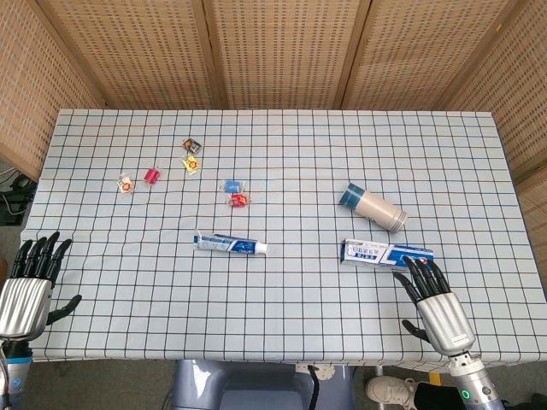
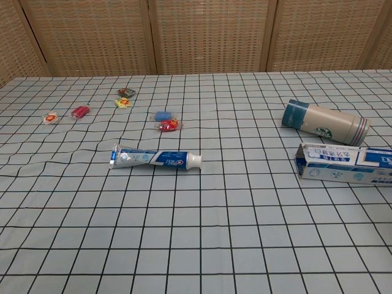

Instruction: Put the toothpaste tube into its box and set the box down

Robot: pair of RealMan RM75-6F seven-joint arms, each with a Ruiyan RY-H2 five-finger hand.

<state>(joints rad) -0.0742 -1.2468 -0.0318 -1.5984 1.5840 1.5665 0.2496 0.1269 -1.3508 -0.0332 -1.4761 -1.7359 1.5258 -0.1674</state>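
A blue and white toothpaste tube [image 1: 229, 245] [image 2: 155, 158] lies flat near the middle of the checked tablecloth, its white cap pointing right. Its box [image 1: 386, 253] [image 2: 343, 165] lies flat to the right, with the open end facing left. My right hand [image 1: 436, 303] hovers just in front of the box's right end, fingers spread, holding nothing. At the table's front left corner my left hand [image 1: 31, 286] is also spread and empty. Neither hand appears in the chest view.
A beige tumbler with a blue cap [image 1: 372, 207] [image 2: 324, 122] lies on its side behind the box. Several small wrapped sweets [image 1: 192, 155] [image 2: 166, 120] are scattered at the back left. Wicker screens stand behind the table [image 1: 282, 325].
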